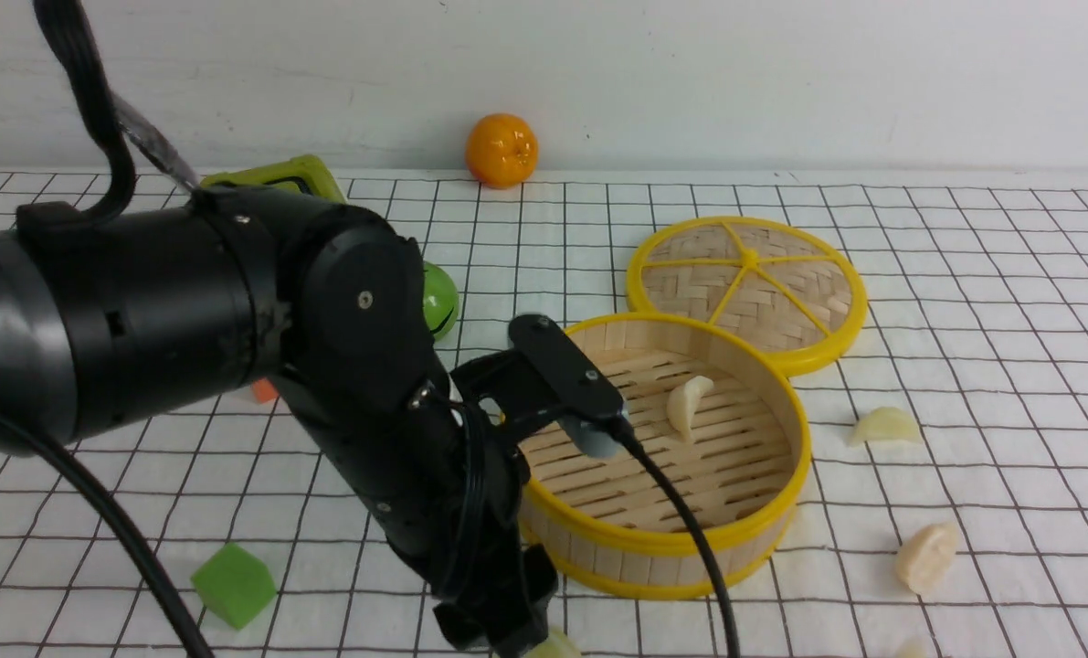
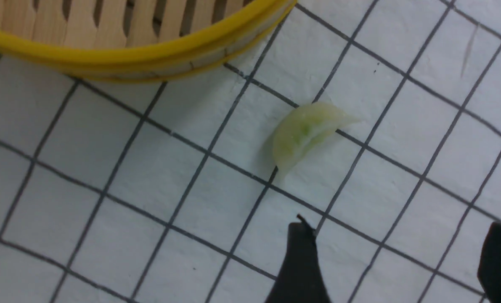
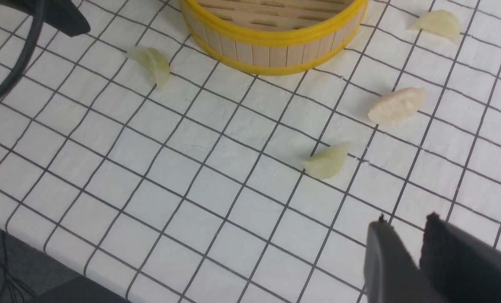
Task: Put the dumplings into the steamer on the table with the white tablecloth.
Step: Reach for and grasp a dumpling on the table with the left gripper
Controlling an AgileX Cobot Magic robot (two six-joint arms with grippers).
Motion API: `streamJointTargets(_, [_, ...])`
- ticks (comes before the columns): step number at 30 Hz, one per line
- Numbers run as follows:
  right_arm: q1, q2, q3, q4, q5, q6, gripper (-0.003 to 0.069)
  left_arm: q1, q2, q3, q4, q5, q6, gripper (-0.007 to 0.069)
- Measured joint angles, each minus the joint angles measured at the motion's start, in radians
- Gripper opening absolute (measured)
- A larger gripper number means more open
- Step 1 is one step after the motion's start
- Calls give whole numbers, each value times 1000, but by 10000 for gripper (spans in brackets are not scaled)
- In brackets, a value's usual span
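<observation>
Grid-printed white tablecloth (image 1: 1009,302) below left end effector (image 2: 397,223) wide apart, right end effector (image 3: 406,219) narrowly apart

Tablecloth (image 1: 964,302): white, thin black square grid. Steamer (image 1: 671,548): yellow rims, tan wood slats. Lid (image 1: 746,291): woven tan, yellow rim and spokes. Dumplings (image 1: 886,426): cream; near dumpling (image 2: 305,132) pale green. Cube (image 1: 233,583): green.

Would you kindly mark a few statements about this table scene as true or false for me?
1. One dumpling lies inside the steamer. True.
2. The lid covers the steamer. False: it lies on the cloth behind the steamer.
3. The left hand is open and holds nothing. True.
4. The orange sits in the steamer. False: it rests by the wall at the back.
5. A greenish dumpling lies on the cloth outside the steamer. True.
</observation>
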Motion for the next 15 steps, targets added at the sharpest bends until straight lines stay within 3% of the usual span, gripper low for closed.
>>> streamJointTargets(7, [0,0,0,0,3,0,146,0,93,0,-8,-13,238,523])
streamJointTargets(15, [0,0,0,0,4,0,146,0,195,0,-12,-98,303,523])
